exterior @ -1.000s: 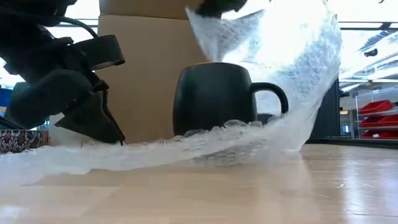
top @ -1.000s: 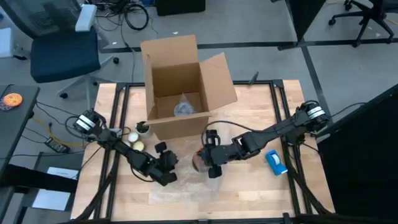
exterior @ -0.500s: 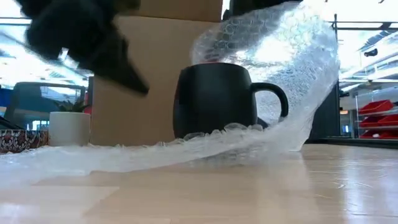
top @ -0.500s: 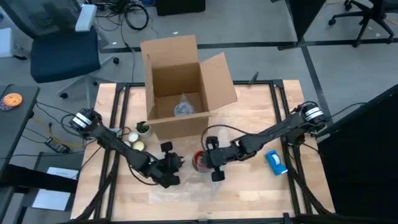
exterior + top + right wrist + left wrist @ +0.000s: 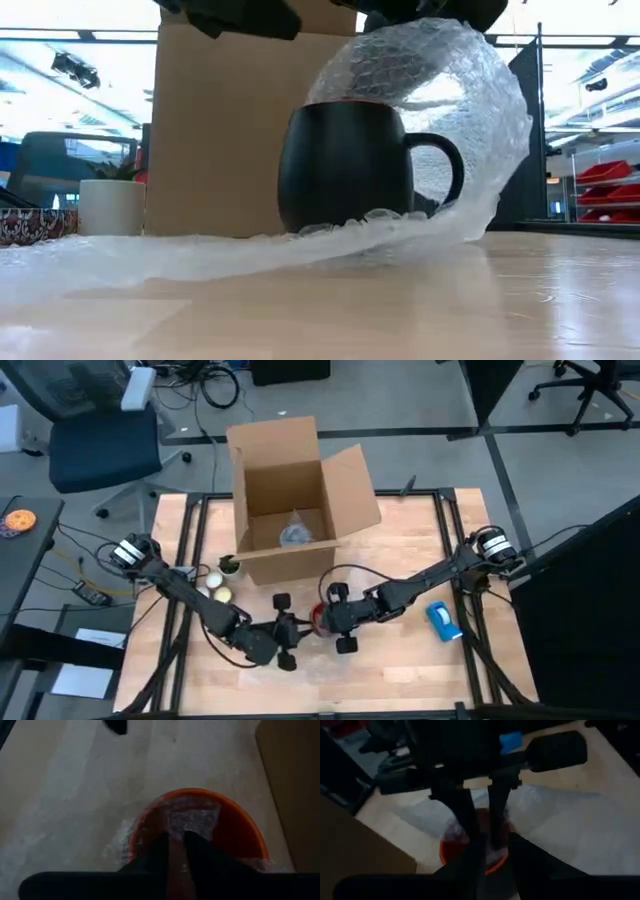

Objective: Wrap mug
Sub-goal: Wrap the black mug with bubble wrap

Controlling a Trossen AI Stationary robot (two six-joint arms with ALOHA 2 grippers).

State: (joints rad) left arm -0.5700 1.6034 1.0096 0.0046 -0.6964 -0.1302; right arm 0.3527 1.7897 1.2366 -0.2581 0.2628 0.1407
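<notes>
The mug (image 5: 345, 165), dark outside and orange inside (image 5: 240, 835), stands upright on a bubble wrap sheet (image 5: 200, 255) near the table's middle (image 5: 318, 618). The wrap rises past the handle side and arches over the mug's top (image 5: 470, 110). My right gripper (image 5: 328, 618) hangs over the mug's mouth, shut on the wrap (image 5: 176, 847). My left gripper (image 5: 298, 630) hovers open over the mug's left rim, above table level (image 5: 495, 870). The mug's rim shows between its fingers. My right gripper pinches the wrap's raised free edge (image 5: 187, 820) between its two fingers, coming from above and slanting in from the table's right. The edge hangs over the mug's open mouth. The wrap curves slack down the handle side, and its remainder lies flat under the mug.
An open cardboard box (image 5: 290, 510) with a wrapped item inside stands behind the mug. A small white plant pot (image 5: 229, 567) and a pale ball (image 5: 220, 592) sit to the left. A blue object (image 5: 443, 620) lies to the right. Bare wood spans the near edge.
My left gripper has risen from the table and moved right, toward the mug. My right gripper has carried the wrap's edge leftward and down over the mug's mouth. The wrap's tall arch has curled lower over the mug's top, while the sheet under the mug has stayed put.
</notes>
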